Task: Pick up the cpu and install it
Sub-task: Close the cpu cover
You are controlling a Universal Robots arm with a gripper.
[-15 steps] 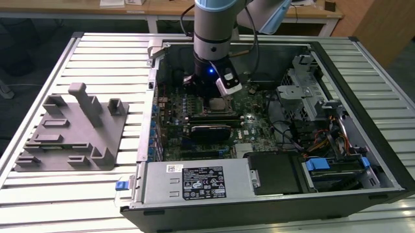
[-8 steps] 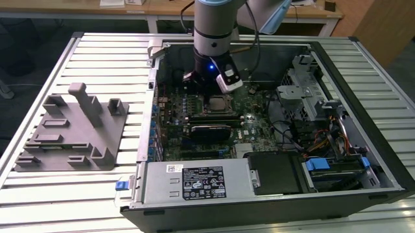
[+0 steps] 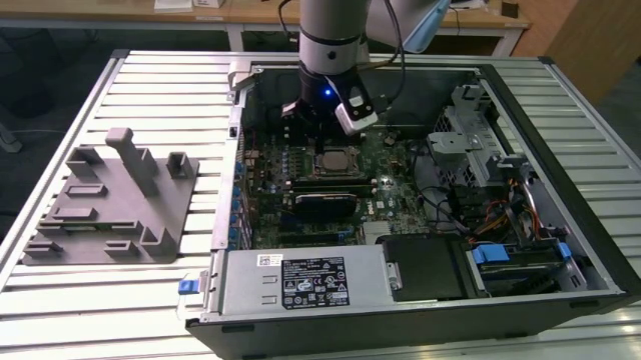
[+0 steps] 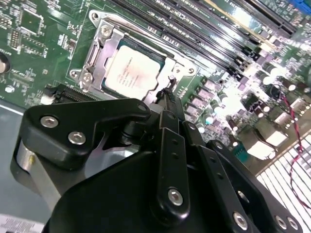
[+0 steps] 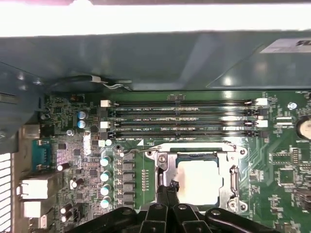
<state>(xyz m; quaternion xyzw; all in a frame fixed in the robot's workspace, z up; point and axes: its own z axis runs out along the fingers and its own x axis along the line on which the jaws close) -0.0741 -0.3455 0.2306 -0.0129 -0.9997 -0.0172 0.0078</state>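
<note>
The cpu [image 5: 200, 180] is seen lying flat in the socket frame [image 5: 163, 160] on the motherboard [image 5: 277, 160], metal top up, inside the open pc case [image 3: 586, 214]. Being square, no long axis can be picked out. In the first wrist view its edges are lined up w/ the memory slots [image 5: 180, 121]. Right beside one edge the gripper [image 5: 169, 187] is parked, fingers pressed together w/ nothing between them. Part of the frame there is hidden by the tips, and contact w/ the chip can't be told. In the second wrist view the chip's near side is cut off by the gripper body. The grey fixture [image 3: 110, 202] is seen well apart on the slatted table [image 3: 150, 75], at the exterior view's left.
</note>
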